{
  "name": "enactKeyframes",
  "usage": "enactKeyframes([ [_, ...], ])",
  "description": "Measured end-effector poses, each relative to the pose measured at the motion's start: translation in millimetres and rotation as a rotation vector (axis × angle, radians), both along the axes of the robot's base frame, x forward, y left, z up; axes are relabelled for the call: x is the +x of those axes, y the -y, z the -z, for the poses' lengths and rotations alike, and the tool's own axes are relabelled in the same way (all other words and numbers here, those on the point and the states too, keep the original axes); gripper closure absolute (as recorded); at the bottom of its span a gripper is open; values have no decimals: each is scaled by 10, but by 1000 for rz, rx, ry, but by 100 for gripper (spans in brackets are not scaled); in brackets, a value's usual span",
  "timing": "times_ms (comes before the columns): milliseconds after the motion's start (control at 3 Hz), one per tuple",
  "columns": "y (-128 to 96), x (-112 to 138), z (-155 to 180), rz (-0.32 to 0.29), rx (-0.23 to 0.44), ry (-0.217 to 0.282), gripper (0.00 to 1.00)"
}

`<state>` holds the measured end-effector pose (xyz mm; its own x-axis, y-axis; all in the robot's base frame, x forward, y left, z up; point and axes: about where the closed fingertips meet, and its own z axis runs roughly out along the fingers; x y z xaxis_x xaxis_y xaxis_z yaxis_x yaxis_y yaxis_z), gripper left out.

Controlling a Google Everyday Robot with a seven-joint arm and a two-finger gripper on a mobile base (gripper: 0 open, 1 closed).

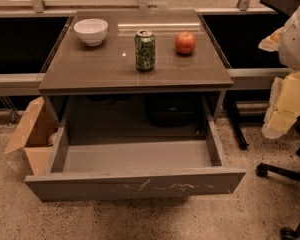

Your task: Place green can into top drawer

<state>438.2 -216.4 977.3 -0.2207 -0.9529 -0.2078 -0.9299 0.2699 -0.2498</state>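
The green can (pixel 145 50) stands upright near the middle of the brown table top (pixel 90 69); it is speckled green with a silver top. The top drawer (pixel 135 156) is pulled open below the table's front edge. It holds a black object at the back right, and its grey front panel (pixel 135 185) bears pale scratches. My arm with the gripper (pixel 279 115) hangs at the right edge of the view. It is off the table, well to the right of the can and beside the table top's front right corner. It holds nothing that I can see.
A white bowl (pixel 91 31) sits at the table's back left and a red apple (pixel 185 42) at the back right of the can. An open cardboard box (pixel 31 134) lies on the floor at left. Office chair legs (pixel 285 171) stand at right.
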Motion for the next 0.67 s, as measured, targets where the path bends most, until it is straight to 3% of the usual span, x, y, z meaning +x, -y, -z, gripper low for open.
enactKeyframes([
  [333, -3, 7, -6, -1, 1, 3, 0],
  [667, -48, 164, 5, -24, 29, 16, 0],
])
